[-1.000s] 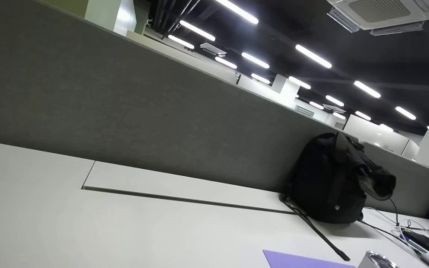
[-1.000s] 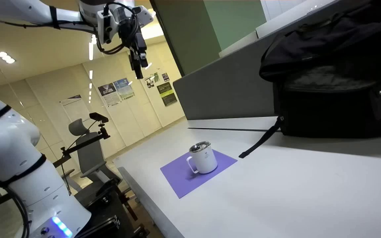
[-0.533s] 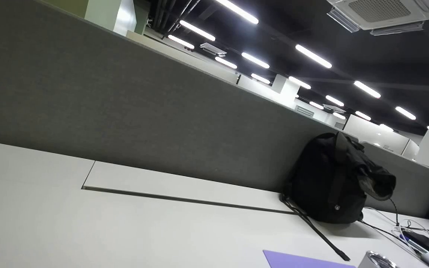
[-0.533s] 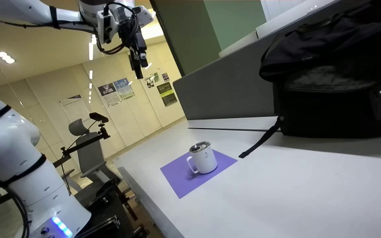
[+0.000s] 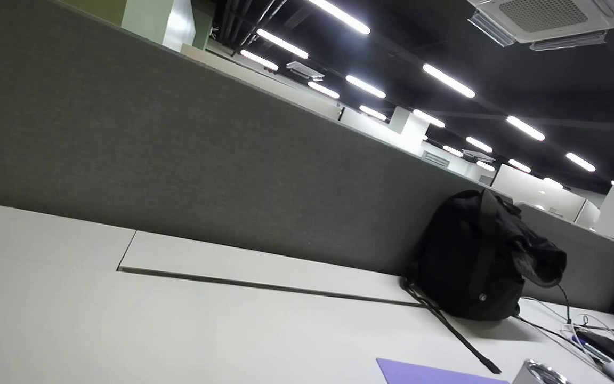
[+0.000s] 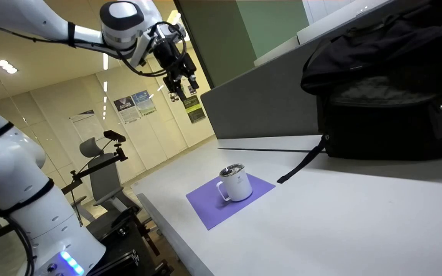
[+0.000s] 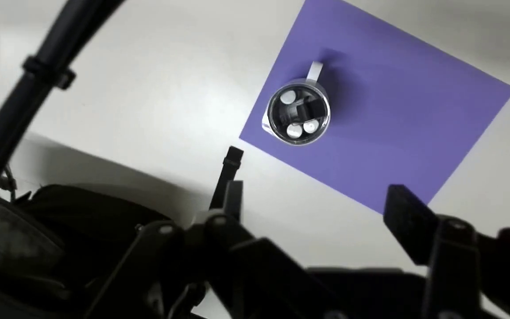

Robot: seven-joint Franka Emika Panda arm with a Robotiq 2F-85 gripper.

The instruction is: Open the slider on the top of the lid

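Long white ceiling lights [image 5: 449,80] glared in an exterior view; in the wrist view, a black two-fingered robot gripper [image 7: 316,195] loomed out of focus. Beyond it, a white cylindrical mug [image 7: 298,114] threw a soft shadow across a purple rectangular sheet [image 7: 410,119], and pale sheen washed the smooth white tabletop [image 7: 148,93] beneath.

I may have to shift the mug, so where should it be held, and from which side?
Probably by its handle, from above, the open tool straddling it: the white mug stands upright, and that narrow handle juts out on the side away from the backpack.
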